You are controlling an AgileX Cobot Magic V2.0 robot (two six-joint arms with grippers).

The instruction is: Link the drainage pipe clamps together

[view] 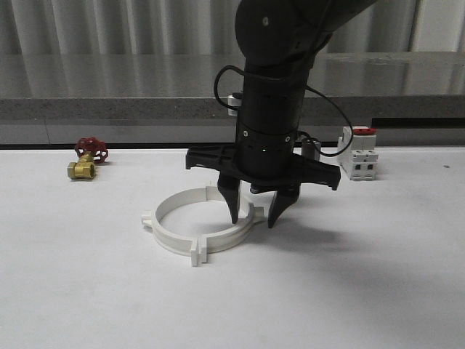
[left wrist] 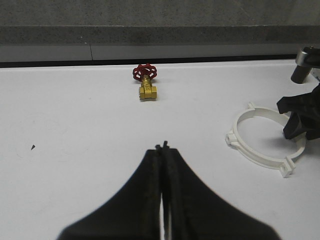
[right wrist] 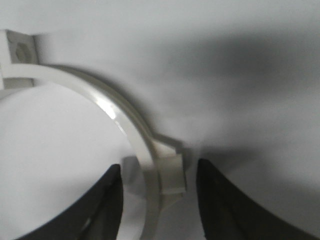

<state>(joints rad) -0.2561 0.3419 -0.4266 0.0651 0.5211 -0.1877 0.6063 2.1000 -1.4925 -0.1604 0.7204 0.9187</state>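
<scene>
Two drainage pipe clamps (view: pixel 200 222) lie flat on the white counter (view: pixel 87 291), their half-rings closed into one ring with tabbed joints; near joint tab (view: pixel 196 254) points toward the camera, another tab (view: pixel 147 218) sticks out on the ring's left side. One brass valve with a red handwheel (view: pixel 87 160) sits well apart from the ring, back and to its left. One white breaker block with a red top (view: pixel 360 153) stands back and to the ring's right, near the counter's rear edge. Right arm comes down from above, wrist vertical, right gripper (view: pixel 253 217) pointing straight down over the ring's right side. Its fingers are spread: in the right wrist view the right gripper (right wrist: pixel 157 200) straddles the band, one finger inside the ring, one outside, at a joint tab (right wrist: pixel 172 172); whether the pads touch the plastic cannot be told. Left gripper (left wrist: pixel 163 147) hangs high over bare counter, fingers pressed together with nothing between them, well apart from the ring, which shows off to one side in that view (left wrist: pixel 260 145), the valve (left wrist: pixel 146 82) beyond.
</scene>
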